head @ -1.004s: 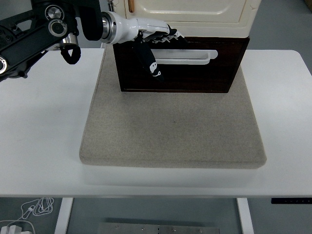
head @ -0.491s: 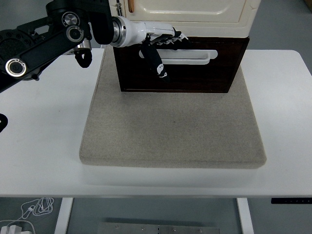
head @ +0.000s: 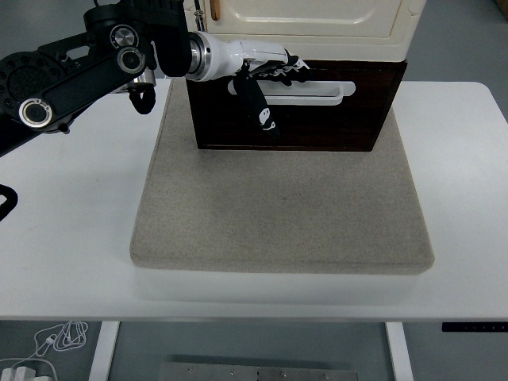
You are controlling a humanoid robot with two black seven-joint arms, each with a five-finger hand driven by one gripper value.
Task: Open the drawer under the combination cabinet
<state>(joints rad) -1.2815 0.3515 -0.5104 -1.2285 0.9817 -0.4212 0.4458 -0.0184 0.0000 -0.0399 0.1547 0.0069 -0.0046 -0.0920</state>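
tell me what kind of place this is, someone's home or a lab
Probably a robot test lab, not a home. A cream and dark wood cabinet sits on a grey mat atop a plain white table, on a grey floor with loose cables beneath, and the left hand is at the white drawer handle.

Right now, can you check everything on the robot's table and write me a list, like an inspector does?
Surface: white table with a grey mat lying flat on it.
Job's things: cream cabinet at the mat's far end; its dark brown drawer sits underneath, with a white handle across the front. How far out the drawer is cannot be told.
Clutter: nothing seen.
Hands: left hand is at the handle's left end, fingers open above the handle; the thumb hangs down over the drawer front. Right hand not in view.
Cables: white cable on the floor, lower left.
Surroundings: grey floor; table legs below the near edge.
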